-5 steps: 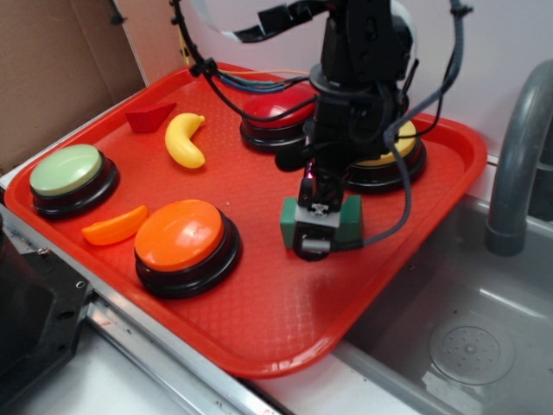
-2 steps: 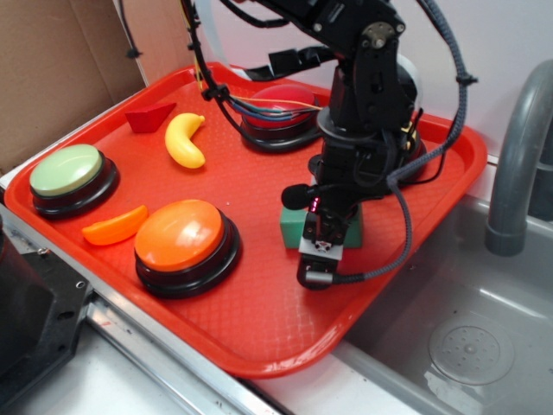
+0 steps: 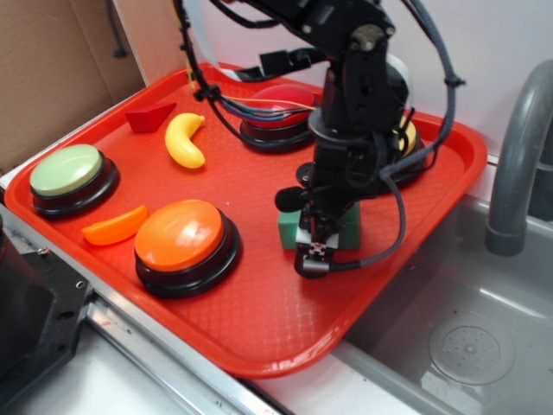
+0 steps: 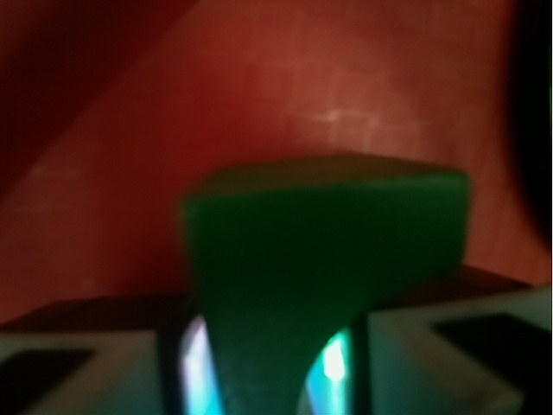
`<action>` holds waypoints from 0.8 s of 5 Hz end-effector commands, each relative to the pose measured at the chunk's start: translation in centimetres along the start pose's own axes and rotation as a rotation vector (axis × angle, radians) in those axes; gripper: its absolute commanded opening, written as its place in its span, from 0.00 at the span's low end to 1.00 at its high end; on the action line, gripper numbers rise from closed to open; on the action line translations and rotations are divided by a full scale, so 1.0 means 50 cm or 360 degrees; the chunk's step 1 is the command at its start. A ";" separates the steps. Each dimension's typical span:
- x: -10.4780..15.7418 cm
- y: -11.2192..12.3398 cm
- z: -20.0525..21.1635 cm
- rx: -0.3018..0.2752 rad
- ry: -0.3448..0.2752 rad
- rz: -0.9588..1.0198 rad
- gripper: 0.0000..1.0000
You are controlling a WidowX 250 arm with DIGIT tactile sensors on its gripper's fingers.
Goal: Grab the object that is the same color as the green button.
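While the claw (image 3: 316,251) straddles the block (image 3: 349,226) on the tray (image 3: 259,320), pinching it at the waist, lift straight up and keep the squeeze steady.

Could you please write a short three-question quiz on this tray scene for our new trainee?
1. True or false: the gripper is down at the dark green block.
2. Which button sits nearest the orange wedge: A) red button B) orange button C) yellow button?
3. Fill in: the yellow banana lies beside the small red ____.

Key: 1. True; the wrist view shows the block between the fingers, though contact is too blurred to judge. 2. B. 3. wedge.
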State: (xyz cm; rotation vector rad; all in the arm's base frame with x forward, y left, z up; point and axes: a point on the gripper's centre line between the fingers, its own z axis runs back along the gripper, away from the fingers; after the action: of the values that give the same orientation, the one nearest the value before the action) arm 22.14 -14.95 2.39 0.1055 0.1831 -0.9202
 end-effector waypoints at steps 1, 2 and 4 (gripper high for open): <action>-0.094 -0.020 0.209 0.0152 -0.0309 0.0372 0.00; -0.164 -0.025 0.299 0.0091 -0.0197 0.0757 0.00; -0.277 -0.037 0.349 0.0001 0.0043 0.1466 0.00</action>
State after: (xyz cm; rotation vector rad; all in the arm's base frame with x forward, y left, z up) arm 15.11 -6.27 21.41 0.2057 0.1790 -0.0197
